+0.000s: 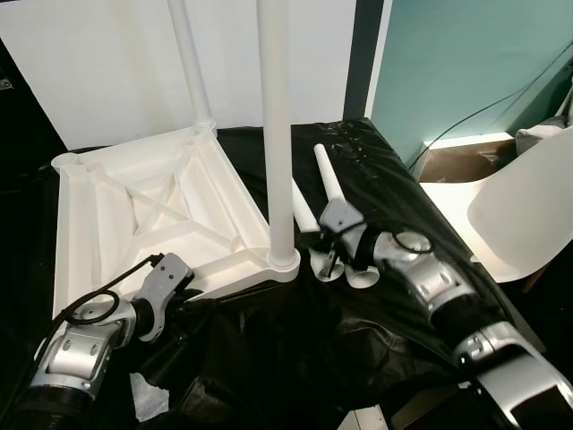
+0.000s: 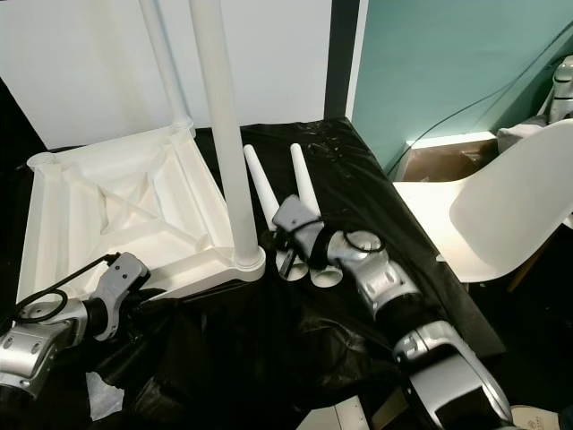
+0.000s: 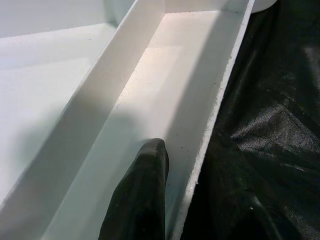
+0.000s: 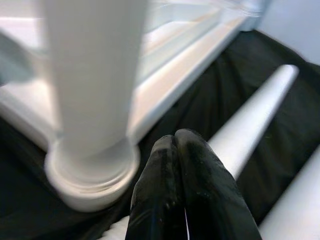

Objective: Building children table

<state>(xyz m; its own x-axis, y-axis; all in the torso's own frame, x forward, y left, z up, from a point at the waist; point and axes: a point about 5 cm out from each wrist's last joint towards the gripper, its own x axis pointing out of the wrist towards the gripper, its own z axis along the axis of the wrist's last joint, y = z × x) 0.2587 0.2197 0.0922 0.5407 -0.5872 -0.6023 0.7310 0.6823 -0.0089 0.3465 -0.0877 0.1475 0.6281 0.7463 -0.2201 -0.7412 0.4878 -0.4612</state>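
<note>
On black plastic sheeting [image 1: 376,179] the white tabletop [image 1: 116,215] lies upside down, ribs up, so the leg sockets at its corners face upward. Two legs are already seated: the far leg [image 1: 190,63] at the 12 o'clock corner and the near leg [image 1: 277,134] at the 4 o'clock corner, both with their long axes vertical.

The left claw [image 1: 183,296] is at the tabletop's 6 o'clock edge; in the left wrist view one finger [image 3: 142,195] lies inside the rim channel, probably to steady the panel. Whether this claw is spread or pinching the rim I cannot tell.

Two loose legs [image 2: 300,202] lie side by side at 3 o'clock of the near leg, touching or nearly so. Their long axes run toward 12 o'clock, with narrow tips pointing away from the robot and flared bases toward it, at the right claw [image 1: 333,255]. Its fingers [image 4: 185,190] are pressed together and rest at those bases, seemingly not pinching either. It looks poised to take one leg for the two open corners at 9 o'clock.
</note>
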